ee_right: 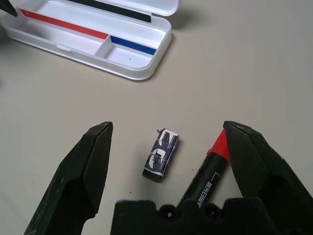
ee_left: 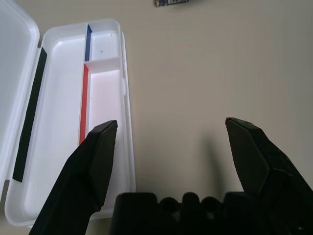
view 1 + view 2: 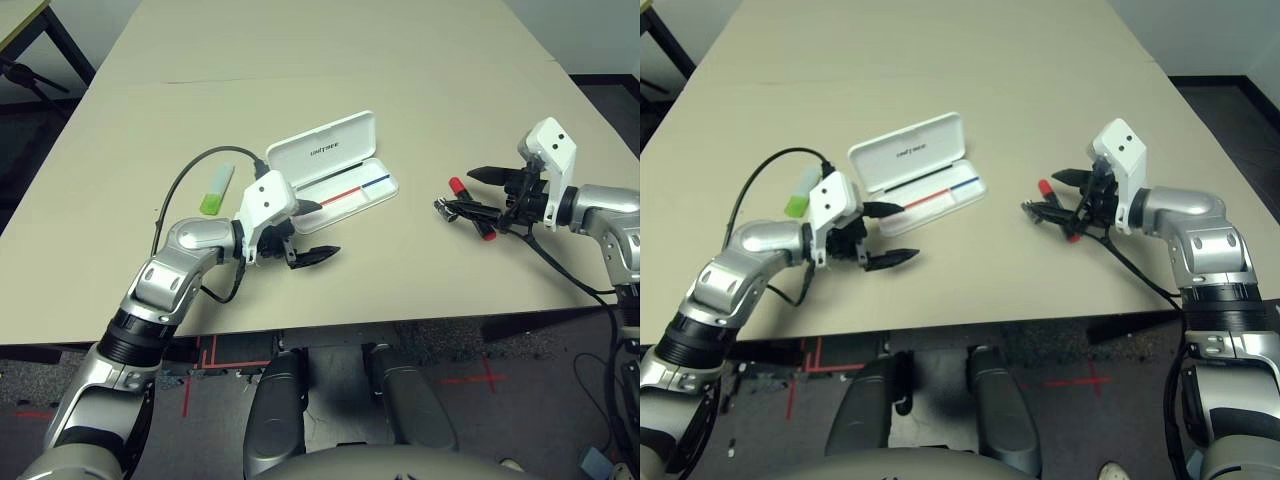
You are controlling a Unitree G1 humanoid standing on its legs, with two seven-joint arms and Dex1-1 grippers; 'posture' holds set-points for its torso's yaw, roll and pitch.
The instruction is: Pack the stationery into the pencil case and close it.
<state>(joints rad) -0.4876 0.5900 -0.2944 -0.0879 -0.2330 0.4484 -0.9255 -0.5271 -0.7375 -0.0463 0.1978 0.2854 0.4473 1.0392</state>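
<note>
The white pencil case [image 3: 322,150] lies open at the table's centre, lid raised toward the far side, a red-and-blue line in its tray [image 2: 54,147]. My left gripper [image 3: 314,232] is open just in front of the tray's near-left end, one finger [image 2: 95,147] over its rim. The pale-green stick [image 3: 217,190] lies left of the case, behind my left wrist. My right gripper [image 1: 166,132] is open, low over the red marker [image 1: 211,169] and the tiny black-and-silver piece [image 1: 161,155], which lie on the table right of the case. Nothing is held.
A black cable [image 3: 185,185] loops from my left wrist over the table near the green stick. A seam [image 3: 400,75] crosses the tan tabletop beyond the case. The table's front edge [image 3: 400,318] runs nearer to me than both grippers.
</note>
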